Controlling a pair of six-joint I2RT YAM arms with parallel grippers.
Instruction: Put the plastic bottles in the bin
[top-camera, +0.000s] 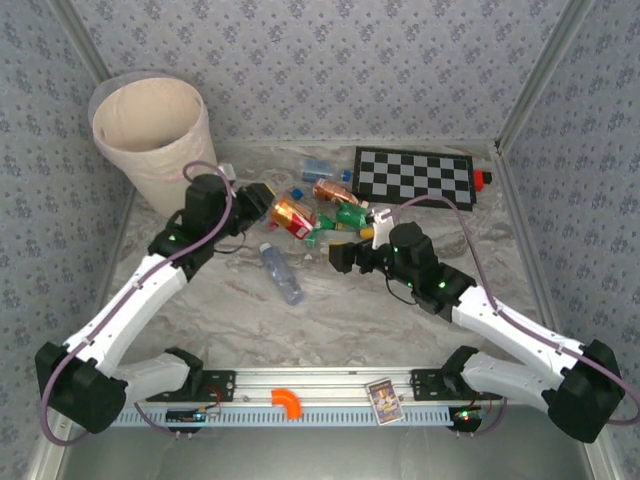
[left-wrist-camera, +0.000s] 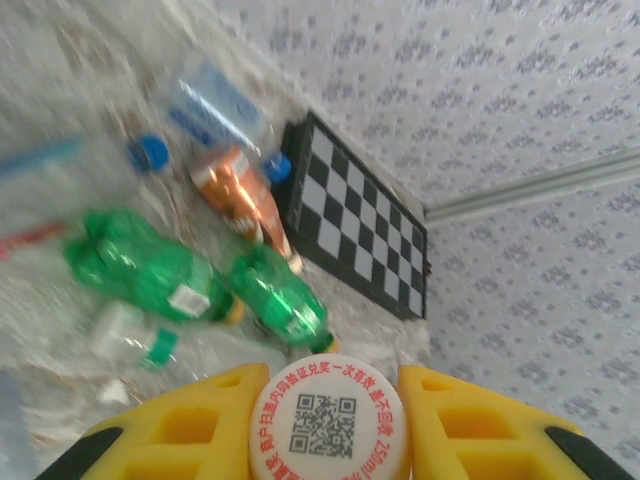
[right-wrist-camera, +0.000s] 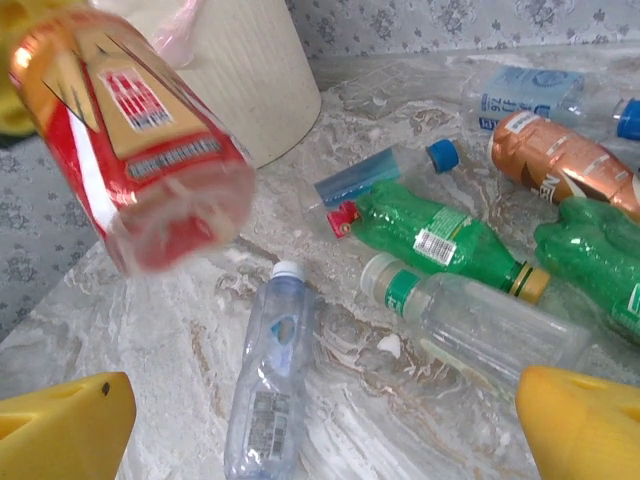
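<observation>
Nearest in, the right gripper (right-wrist-camera: 325, 400) hovers well above the table (right-wrist-camera: 170, 300), fingers spread wide with nothing between them. A clear bottle (right-wrist-camera: 268, 375) lies below it. A little farther out is the left gripper (left-wrist-camera: 328, 388), its fingers clamped on the white cap (left-wrist-camera: 328, 428) of a red bottle (right-wrist-camera: 130, 130). That bottle is up off the table, its body sticking out away from the gripper.

Beyond that is the loose pile: 2 green bottles (left-wrist-camera: 150, 270), an orange bottle (left-wrist-camera: 235, 190) and some blue-capped clear ones, all beside the checkerboard (top-camera: 415, 178). Far left stands the bin (top-camera: 160, 168), open-mouthed.

This looks like the carry to the bin. With only the cap pinched, the body can swing. So raise it above the rim first, sweep left smoothly, and open only once the whole bottle hangs over the mouth. The right arm is best kept clear.
</observation>
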